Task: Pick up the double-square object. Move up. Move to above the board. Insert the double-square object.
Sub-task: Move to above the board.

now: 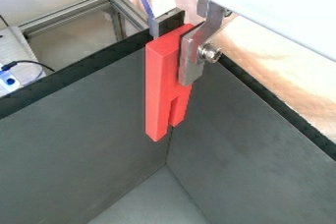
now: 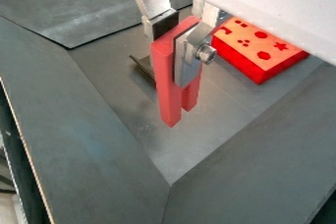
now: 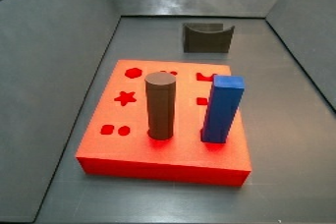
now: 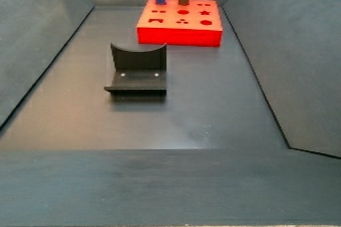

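My gripper [image 1: 174, 46] is shut on the double-square object [image 1: 164, 85], a slim red bar with a slotted lower end. It holds the bar upright by its top, clear above the grey floor; this shows in both wrist views [image 2: 175, 43]. The bar [image 2: 171, 85] hangs to one side of the board [image 2: 262, 46], not over it. The board [image 3: 164, 130] is a flat red slab with shaped cutouts and also shows in a side view [image 4: 180, 22]. Neither side view shows the gripper or the bar.
A dark brown cylinder [image 3: 160, 105] and a blue square post [image 3: 223, 108] stand upright in the board. The dark fixture [image 4: 138, 72] stands on the floor between the board and the near end; it also shows behind the bar [image 2: 141, 66]. Sloped grey walls [image 4: 40, 62] ring the floor.
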